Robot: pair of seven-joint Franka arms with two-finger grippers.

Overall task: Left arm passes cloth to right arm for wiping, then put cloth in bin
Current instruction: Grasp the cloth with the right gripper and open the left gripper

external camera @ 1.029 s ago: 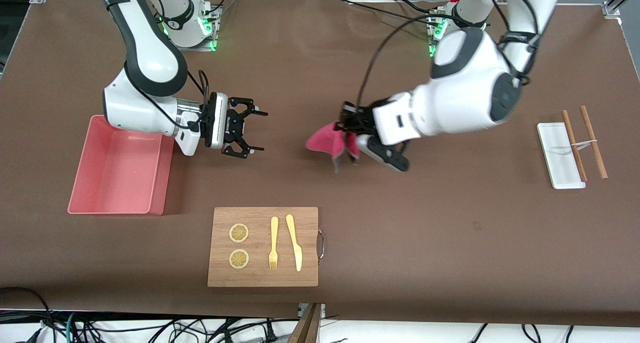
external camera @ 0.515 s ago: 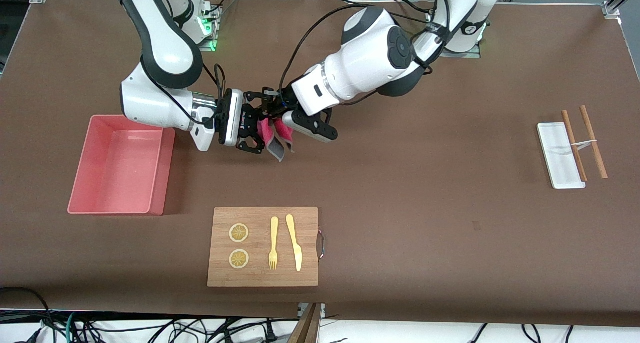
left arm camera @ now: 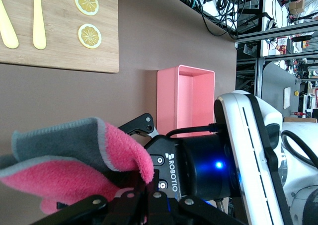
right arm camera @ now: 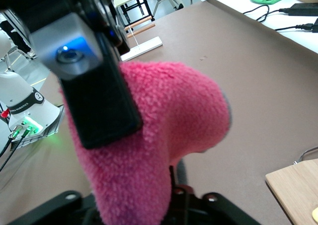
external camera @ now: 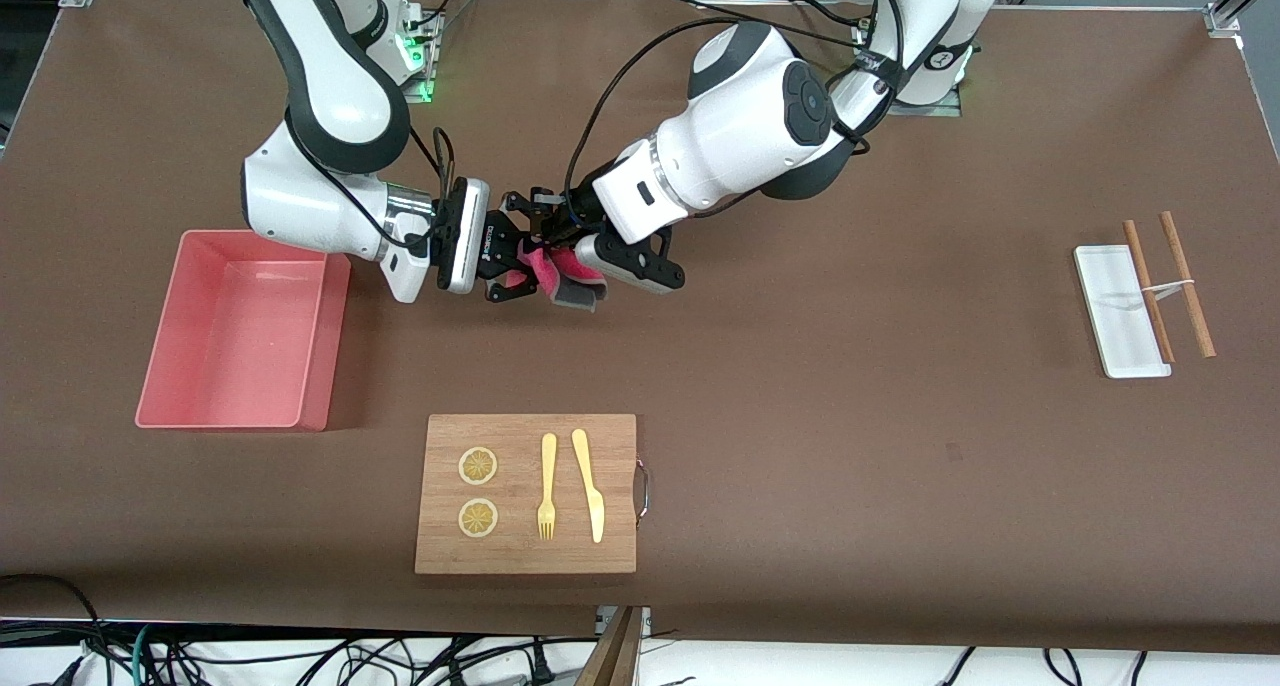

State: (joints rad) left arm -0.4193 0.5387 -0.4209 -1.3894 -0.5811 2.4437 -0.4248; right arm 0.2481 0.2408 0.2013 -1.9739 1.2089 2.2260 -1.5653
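Both grippers meet in mid-air over bare table, and we see the cloth (external camera: 555,274) bunched between them. Our left gripper (external camera: 585,266) is clamped on the cloth; our right gripper (external camera: 512,261) is still closing on it, and the cloth sits between its fingers (left arm camera: 144,123). Just beside the right gripper, toward the right arm's end, sits the bin (external camera: 240,331). A cutting board (external camera: 526,493) lies nearer the front camera.
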